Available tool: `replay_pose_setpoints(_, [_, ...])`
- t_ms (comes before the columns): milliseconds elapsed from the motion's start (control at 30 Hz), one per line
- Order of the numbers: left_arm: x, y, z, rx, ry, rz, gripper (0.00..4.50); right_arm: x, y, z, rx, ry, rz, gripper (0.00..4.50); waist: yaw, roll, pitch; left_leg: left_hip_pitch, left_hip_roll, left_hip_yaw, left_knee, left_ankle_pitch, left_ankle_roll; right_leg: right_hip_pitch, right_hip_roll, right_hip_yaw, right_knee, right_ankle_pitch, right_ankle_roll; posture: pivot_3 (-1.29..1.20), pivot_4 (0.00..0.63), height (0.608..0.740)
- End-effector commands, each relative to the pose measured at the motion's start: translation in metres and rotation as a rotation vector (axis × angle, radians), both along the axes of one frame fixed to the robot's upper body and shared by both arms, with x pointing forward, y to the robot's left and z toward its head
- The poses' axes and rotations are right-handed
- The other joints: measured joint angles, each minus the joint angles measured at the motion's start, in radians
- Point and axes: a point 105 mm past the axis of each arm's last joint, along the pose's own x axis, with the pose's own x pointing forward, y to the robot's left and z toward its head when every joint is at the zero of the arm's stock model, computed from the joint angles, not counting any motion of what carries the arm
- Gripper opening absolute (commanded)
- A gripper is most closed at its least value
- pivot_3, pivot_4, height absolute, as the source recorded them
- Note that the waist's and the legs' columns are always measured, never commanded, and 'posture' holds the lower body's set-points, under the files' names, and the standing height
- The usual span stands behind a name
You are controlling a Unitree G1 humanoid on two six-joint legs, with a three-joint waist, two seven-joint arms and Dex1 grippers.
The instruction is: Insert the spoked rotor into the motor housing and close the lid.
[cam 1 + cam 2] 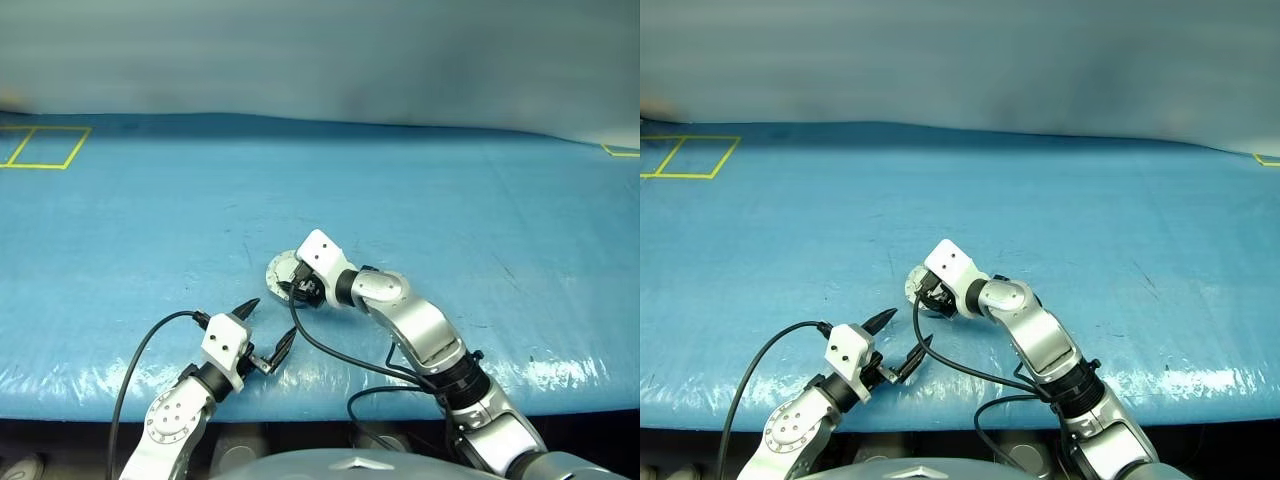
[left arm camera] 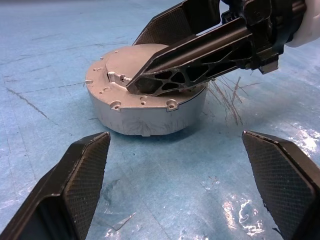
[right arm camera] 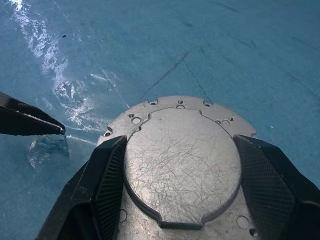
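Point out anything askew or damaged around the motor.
Nothing stands out. The lid sits flat on the housing, with the right claw spread over it. The blue mat shows only scuffs.

Wide blue desk (image 1: 420, 190) bare on all sides, right gripper (image 2: 150, 75) over the closed motor housing (image 2: 145, 112), blocking approach from above

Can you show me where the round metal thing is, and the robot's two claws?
Round grey metal motor housing with its lid on (image 2: 145, 107), left wrist view: its side wall.
Left gripper (image 2: 182, 185), left wrist view: midway between its black fingertips.
Right gripper (image 3: 180, 165), right wrist view: midway between its fingertips.
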Motion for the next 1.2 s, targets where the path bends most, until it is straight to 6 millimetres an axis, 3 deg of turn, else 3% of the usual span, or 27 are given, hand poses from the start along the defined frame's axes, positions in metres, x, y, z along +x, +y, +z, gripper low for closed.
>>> replay_pose_setpoints(33, [0.003,0.002,0.019,-0.03,-0.063,0.029,4.5,0.004,-0.017,-0.023,-0.095,0.013,-0.056,3.03,0.0,0.0,0.0,0.0,0.0,0.0,0.001,0.0,0.0,0.0,0.0,0.0,0.0,0.0,0.0,0.0,0.15,0.74])
replay_pose_setpoints(233, [0.022,0.027,0.035,-0.186,0.066,0.253,4.5,0.0,-0.017,-0.029,-0.091,0.032,-0.056,3.03,0.001,0.0,0.0,0.0,0.0,0.0,0.004,0.0,0.0,0.0,0.0,0.0,0.0,0.0,0.001,0.0,0.15,0.74])
replay_pose_setpoints(367, [0.034,0.041,0.06,-0.35,0.095,0.246,4.5,-0.002,-0.017,-0.029,-0.088,0.036,-0.059,3.03,0.001,-0.001,-0.001,0.0,0.0,-0.001,0.006,0.0,0.0,0.001,0.0,-0.001,0.002,0.001,0.001,0.0,0.15,0.74])
replay_pose_setpoints(400, [0.038,0.047,0.064,-0.366,0.097,0.263,4.32,-0.002,-0.016,-0.029,-0.086,0.036,-0.06,3.03,0.001,-0.001,-0.001,0.0,0.0,-0.001,0.006,0.0,0.0,0.001,0.0,-0.001,0.001,0.001,0.001,0.0,0.15,0.74])
replay_pose_setpoints(467, [0.044,0.055,0.068,-0.4,0.107,0.272,3.92,-0.002,-0.016,-0.029,-0.082,0.037,-0.064,3.03,0.001,-0.001,-0.001,0.0,-0.001,-0.001,0.006,0.0,0.0,0.002,0.0,0.0,0.001,0.001,0.002,0.0,0.15,0.74])
replay_pose_setpoints(567, [0.054,0.059,0.07,-0.428,0.146,0.259,2.92,-0.002,-0.014,-0.029,-0.076,0.038,-0.068,3.03,0.002,-0.002,-0.001,-0.001,-0.001,-0.002,0.006,0.0,0.0,0.003,0.0,0.0,0.001,0.002,0.002,0.0,0.15,0.74])
replay_pose_setpoints(833, [0.073,0.031,0.077,-0.632,0.263,0.036,0.14,0.0,-0.01,-0.024,-0.05,0.032,-0.08,3.03,0.0,-0.004,-0.002,0.0,-0.001,-0.002,0.009,0.0,0.0,0.003,0.0,-0.001,0.001,0.002,0.003,0.0,0.15,0.74])
replay_pose_setpoints(1200, [0.079,0.026,0.04,-0.479,0.405,0.055,0.03,-0.003,-0.009,-0.022,-0.037,0.034,-0.092,3.03,-0.003,-0.004,-0.002,-0.002,-0.001,-0.002,0.008,0.0,0.0,0.002,0.001,0.0,0.001,0.003,0.003,0.0,0.15,0.74])
